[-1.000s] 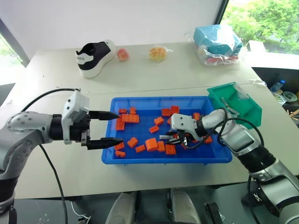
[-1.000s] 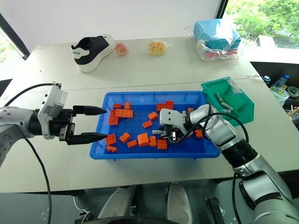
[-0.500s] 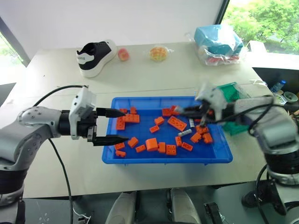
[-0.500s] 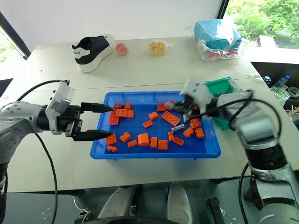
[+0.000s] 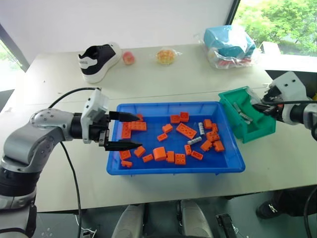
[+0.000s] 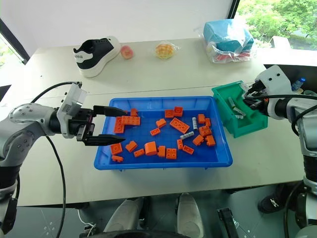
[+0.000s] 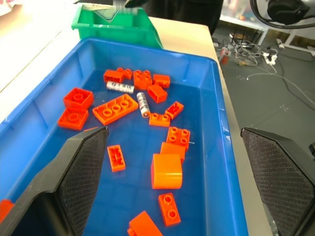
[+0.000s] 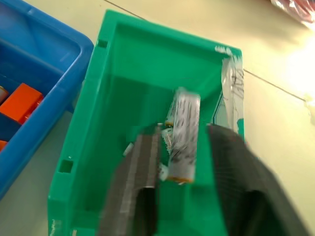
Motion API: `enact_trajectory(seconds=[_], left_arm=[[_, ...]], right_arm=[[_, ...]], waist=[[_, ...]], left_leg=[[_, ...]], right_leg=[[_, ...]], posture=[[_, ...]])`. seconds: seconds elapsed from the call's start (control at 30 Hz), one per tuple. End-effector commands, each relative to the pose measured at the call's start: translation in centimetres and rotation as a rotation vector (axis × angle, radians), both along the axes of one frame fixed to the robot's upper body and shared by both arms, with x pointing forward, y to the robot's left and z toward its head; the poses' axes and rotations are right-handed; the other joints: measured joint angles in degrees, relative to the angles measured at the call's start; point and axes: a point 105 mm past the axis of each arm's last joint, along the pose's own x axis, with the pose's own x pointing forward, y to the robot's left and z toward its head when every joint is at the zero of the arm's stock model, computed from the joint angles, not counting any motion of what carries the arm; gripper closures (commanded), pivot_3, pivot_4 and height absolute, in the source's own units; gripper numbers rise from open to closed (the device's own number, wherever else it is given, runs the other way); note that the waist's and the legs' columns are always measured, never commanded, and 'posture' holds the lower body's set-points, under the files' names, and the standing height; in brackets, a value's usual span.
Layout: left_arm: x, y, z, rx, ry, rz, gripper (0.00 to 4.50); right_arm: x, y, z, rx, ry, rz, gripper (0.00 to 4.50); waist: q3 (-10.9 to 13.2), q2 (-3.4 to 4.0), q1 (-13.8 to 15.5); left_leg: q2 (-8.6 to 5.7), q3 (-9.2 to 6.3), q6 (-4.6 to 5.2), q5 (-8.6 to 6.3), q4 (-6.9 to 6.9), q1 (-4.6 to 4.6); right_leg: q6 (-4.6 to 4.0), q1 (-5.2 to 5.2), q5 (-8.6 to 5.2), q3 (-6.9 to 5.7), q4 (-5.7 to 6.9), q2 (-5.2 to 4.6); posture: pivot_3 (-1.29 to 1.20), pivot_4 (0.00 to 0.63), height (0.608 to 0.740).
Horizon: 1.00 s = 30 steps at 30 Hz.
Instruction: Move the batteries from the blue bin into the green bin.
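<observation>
**Over the green bin: right jaws apart, battery between them**

At the left side of the worktop (image 5: 59,84), the left gripper (image 5: 130,131) is hovering level over the near-left end of the blue bin (image 5: 173,169), its two black fingers spread wide and gripping nothing. Behind it, at the far edge, a black-and-white shoe (image 5: 100,59) is lying on its sole, with two small wrapped items (image 5: 129,58) beside it.

Inside the blue bin, orange toy bricks (image 5: 187,131) are lying scattered across the floor. Two batteries (image 5: 201,128) are resting among the bricks toward the bin's right half, one pointing away from the robot and the other (image 5: 194,141) lying crosswise just nearer; the left wrist view is showing both close together beside a long flat brick.

Just beside the blue bin's far-right corner, the green bin (image 5: 259,130) is sitting tilted on the worktop. Grey batteries (image 6: 234,106) are lying inside it. The right gripper (image 8: 183,147) is hanging over the green bin's open top with its jaws parted; a silver battery (image 8: 183,135) is showing between the fingers, above the bin's interior, and whether either finger is touching it cannot be told. A turquoise bagged bundle (image 5: 230,44) is sitting at the far right edge.
</observation>
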Motion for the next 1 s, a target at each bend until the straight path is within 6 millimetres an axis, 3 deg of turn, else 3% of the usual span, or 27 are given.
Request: enact_trajectory(seconds=[0.03,0.07,0.13,0.23,0.33,0.5,0.63,0.97,1.0], left_arm=[[-0.1,-0.2,0.7,-0.002,-0.04,-0.02,0.0],[-0.1,-0.2,0.7,-0.002,-0.04,-0.021,0.0],[-0.2,-0.2,0.7,-0.002,-0.038,-0.025,0.0],[-0.3,-0.3,0.7,0.002,-0.032,-0.037,0.0],[-0.3,-0.4,0.7,0.002,-0.034,-0.044,0.0],[-0.7,-0.8,0.7,0.001,-0.038,-0.054,0.0],[-1.1,-0.8,0.8,0.001,-0.042,-0.047,0.0],[-1.7,-0.2,0.8,-0.002,-0.046,0.008,0.0],[-1.7,-0.2,0.9,-0.002,-0.047,0.011,0.0]], right_arm=[[0.1,0.0,1.2,-0.04,-0.06,0.007,0.87],[0.2,0.2,1.4,-0.046,-0.067,0.021,0.44],[0.4,1.8,2.5,-0.033,-0.109,0.115,0.44],[0.4,6.1,3.2,0.027,-0.092,0.367,0.44],[-0.4,9.8,1.0,-0.009,0.032,0.618,0.44],[-0.2,12.9,-3.0,-0.048,0.173,0.808,0.44],[-1.0,14.4,-5.5,-0.087,0.274,0.94,0.44],[-1.5,14.8,-8.3,-0.119,0.338,1.009,0.44],[-1.6,14.9,-8.5,-0.116,0.342,1.012,0.67]], waist=[[0.0,0.0,0.0],[0.0,0.0,0.0],[0.0,0.0,0.0],[0.0,0.05,-0.4],[0.0,0.02,-0.3],[0.0,-0.02,0.0],[0.1,-0.02,0.0],[0.1,-0.02,0.0],[0.0,-0.02,0.0]], left_leg=[[0.0,0.0,0.0,0.0,0.01,0.0],[0.0,0.0,0.0,0.0,0.01,0.0],[0.0,0.0,0.0,0.0,0.01,0.0],[0.01,0.02,0.0,0.0,0.01,0.0],[0.07,-0.01,0.0,0.0,0.01,0.02],[0.03,-0.04,0.0,0.0,0.05,0.01],[0.0,-0.04,0.0,0.0,0.13,-0.01],[0.01,-0.08,0.0,-0.01,0.14,-0.01],[0.01,-0.08,-0.01,-0.01,0.14,-0.01]], right_leg=[[0.0,0.0,0.0,0.0,0.0,0.01],[0.0,0.01,0.0,0.0,-0.01,0.01],[0.0,0.01,0.0,0.0,-0.01,0.01],[0.02,0.0,0.0,0.01,0.0,0.03],[0.02,0.02,0.0,-0.01,0.0,0.1],[0.03,0.07,0.0,-0.04,-0.01,0.08],[0.03,0.07,0.0,-0.03,-0.01,0.06],[0.03,0.07,0.0,-0.03,0.02,0.07],[0.03,0.07,0.0,-0.03,0.02,0.07]], posture=[[0.0,0.15,0.73],[0.0,0.15,0.73],[0.0,0.15,0.73],[0.0,0.15,0.73],[0.0,0.15,0.73],[0.0,0.15,0.73],[0.0,0.15,0.73],[0.0,0.15,0.73],[0.0,0.15,0.73]])
